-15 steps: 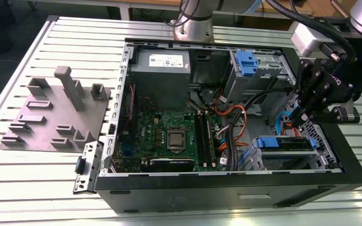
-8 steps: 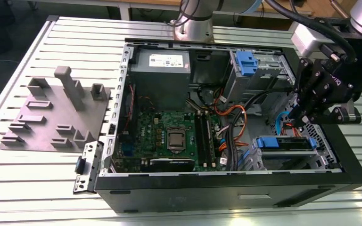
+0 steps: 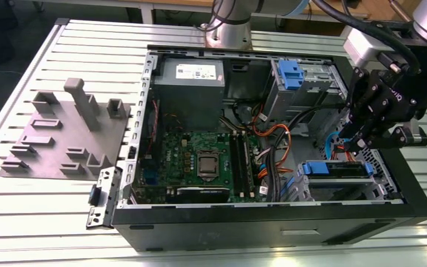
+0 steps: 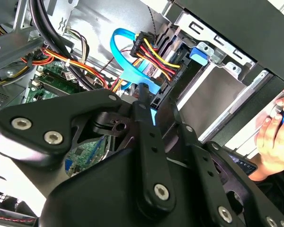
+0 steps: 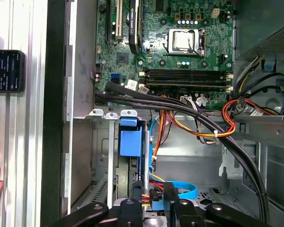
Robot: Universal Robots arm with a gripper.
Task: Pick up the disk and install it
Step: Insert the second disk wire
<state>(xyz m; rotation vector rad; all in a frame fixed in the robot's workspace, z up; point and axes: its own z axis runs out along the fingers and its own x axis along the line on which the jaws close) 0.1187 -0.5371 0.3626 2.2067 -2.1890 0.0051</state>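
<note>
The hand (image 3: pixel 358 146) hangs inside the open computer case (image 3: pixel 198 225) on the slatted worktop (image 3: pixel 43 222), beside the lower drive cage (image 3: pixel 339 186). The disk (image 3: pixel 337 169) sits in that cage, its blue rail showing. The hand is partly open.

Disk (image 3: pixel 337 171) with blue rails seated flat in lower drive cage (image 3: pixel 339 186).
</note>
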